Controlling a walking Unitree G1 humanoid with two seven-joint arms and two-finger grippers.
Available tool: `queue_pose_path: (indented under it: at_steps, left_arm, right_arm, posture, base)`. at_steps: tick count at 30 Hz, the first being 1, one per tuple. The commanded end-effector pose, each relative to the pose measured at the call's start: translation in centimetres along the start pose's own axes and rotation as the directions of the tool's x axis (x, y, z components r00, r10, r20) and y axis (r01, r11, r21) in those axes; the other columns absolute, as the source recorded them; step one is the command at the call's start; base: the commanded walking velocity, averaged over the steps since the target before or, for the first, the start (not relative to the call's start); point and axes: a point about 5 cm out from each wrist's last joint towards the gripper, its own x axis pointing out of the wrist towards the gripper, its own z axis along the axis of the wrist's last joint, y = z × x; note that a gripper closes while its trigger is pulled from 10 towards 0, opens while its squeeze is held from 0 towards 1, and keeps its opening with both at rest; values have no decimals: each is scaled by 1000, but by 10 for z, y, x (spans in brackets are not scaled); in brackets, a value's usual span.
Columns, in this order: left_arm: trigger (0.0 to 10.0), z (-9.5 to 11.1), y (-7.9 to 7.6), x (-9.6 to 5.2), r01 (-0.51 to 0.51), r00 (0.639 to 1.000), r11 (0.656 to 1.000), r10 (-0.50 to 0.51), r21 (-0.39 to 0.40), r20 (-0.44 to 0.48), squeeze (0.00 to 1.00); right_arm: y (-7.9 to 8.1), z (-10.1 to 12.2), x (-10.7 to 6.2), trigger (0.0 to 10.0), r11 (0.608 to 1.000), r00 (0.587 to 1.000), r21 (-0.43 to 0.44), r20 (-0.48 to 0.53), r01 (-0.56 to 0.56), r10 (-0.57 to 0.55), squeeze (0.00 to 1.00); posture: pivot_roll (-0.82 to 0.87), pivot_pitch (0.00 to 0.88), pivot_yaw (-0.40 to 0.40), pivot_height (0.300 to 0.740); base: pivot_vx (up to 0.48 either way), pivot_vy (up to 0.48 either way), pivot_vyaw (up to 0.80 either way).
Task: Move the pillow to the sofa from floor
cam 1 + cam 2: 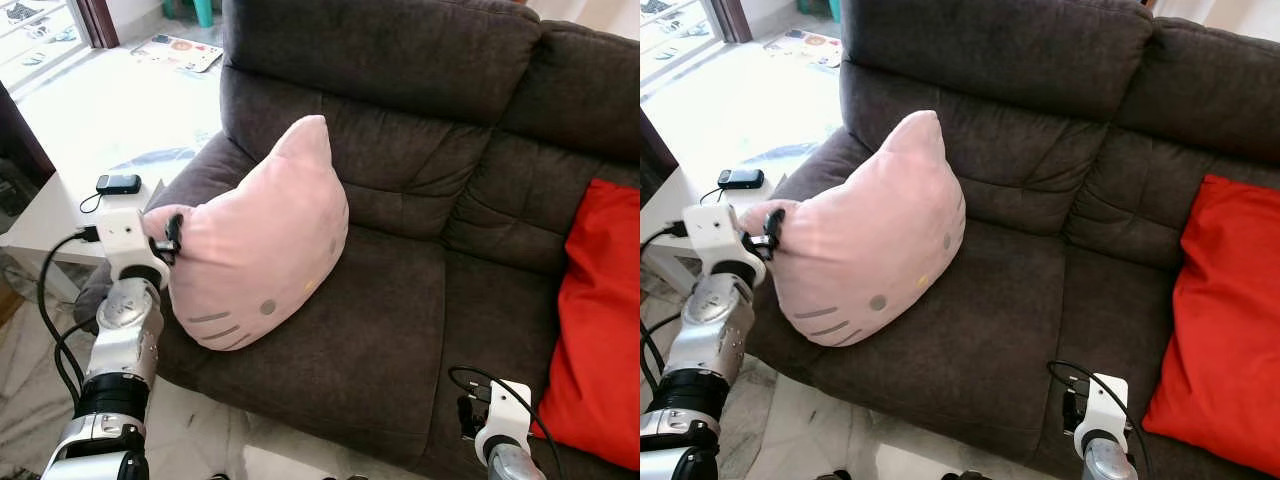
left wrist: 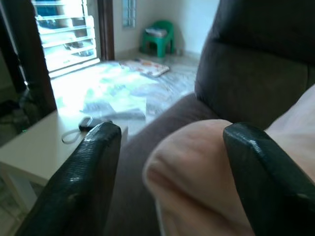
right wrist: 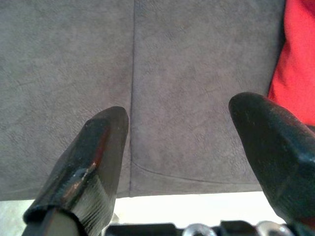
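At pillow's near corner, left pincer (image 1: pixel 172 240): fingers spread wide around the pink ear in the wrist view, apparently gripping nothing, likely just letting go. Pink cat-face pillow (image 1: pixel 260 240) propped upright on sofa (image 1: pixel 400 330) seat beside the armrest, off the floor. Low by the seat front, right pincer (image 3: pixel 177 147), open, empty, idle. Red cushion (image 1: pixel 600 320) well apart; white tabletop (image 1: pixel 50 215) beside armrest.

Both head views look forward and down from above onto the dark sofa (image 1: pixel 400 330), sharing the pink pillow (image 1: pixel 255 245), the red cushion (image 1: pixel 1220 330) and the white desk (image 1: pixel 40 215). The left wrist camera sits close behind its spread fingers (image 2: pixel 83 182), facing the pillow corner, desk and a somewhat blurred floor beyond. The right wrist camera looks closely at the sofa seat.
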Motion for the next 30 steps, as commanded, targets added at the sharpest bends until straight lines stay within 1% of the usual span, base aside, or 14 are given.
queue_pose_path:
  at_steps: [1,5,8,9,10,14,16,17,18,20,23,27,28,30]
  left_arm:
    - [10000,9,0,2,-5,999,1000,4,8,42,1000]
    - [10000,12,-4,1,9,998,1000,-11,28,57,1000]
    - [10000,7,-15,-7,66,996,996,-69,67,48,1000]
    - [10000,3,-18,-10,88,995,992,-92,92,37,0]
    - [10000,-1,-21,-14,112,993,986,-116,121,26,0]
    - [10000,-13,-25,-22,147,989,980,-146,134,-16,0]
    - [10000,-33,-27,-35,178,982,974,-166,143,-90,0]
    - [10000,-52,-26,-50,212,969,963,-185,169,-165,0]
    - [10000,-52,-26,-50,212,969,963,-185,169,-165,0]
    - [10000,-66,-26,-60,226,955,965,-192,132,-227,0]
    - [10000,-89,-29,-81,329,898,937,-271,119,-346,0]
    - [10000,-113,-28,-103,403,835,905,-302,138,-460,0]
    - [10000,-113,-28,-103,403,835,905,-302,138,-460,0]
    - [10000,-122,-25,-111,398,819,906,-281,143,-501,0]
  right_arm:
    - [0,2,0,10000,1000,1000,6,11,4,-4,0]
    - [1,2,0,10000,1000,1000,7,12,2,-2,0]
    - [3,1,0,10000,1000,1000,9,11,2,-2,0]
    - [3,1,0,10000,1000,1000,12,14,2,-2,0]
    - [3,1,0,10000,1000,1000,15,17,3,-3,0]
    - [3,1,0,10000,1000,1000,20,20,3,-4,0]
    - [2,2,0,10000,1000,1000,22,21,8,-8,0]
    - [1,2,0,10000,1000,1000,26,20,16,-16,0]
    - [1,2,0,10000,1000,1000,26,20,16,-16,0]
    - [-1,1,0,10000,999,1000,30,14,19,-20,0]
    - [0,0,0,10000,999,1000,32,12,19,-19,0]
    - [1,0,0,10000,999,1000,34,6,17,-17,0]
    - [1,0,0,10000,999,1000,34,6,17,-17,0]
    - [1,-2,-1,10000,999,1000,29,-4,16,-16,0]
  posture:
    - [94,131,-95,740]
    - [94,126,-92,740]
    - [96,118,-87,740]
    - [94,117,-86,740]
    - [94,117,-86,740]
    - [95,116,-81,740]
    - [91,115,-77,740]
    - [93,111,-73,740]
    - [93,111,-73,740]
    - [95,111,-73,740]
    - [95,108,-69,740]
    - [100,110,-62,740]
    - [100,110,-62,740]
    - [100,110,-60,740]
  base:
    - [0,0,0]
    - [0,0,0]
    - [0,0,0]
    - [0,0,0]
    - [0,0,0]
    - [0,0,0]
    - [0,0,0]
    - [0,0,0]
    - [0,0,0]
    - [0,0,0]
    - [0,0,0]
    - [0,0,0]
    - [0,0,0]
    - [0,0,0]
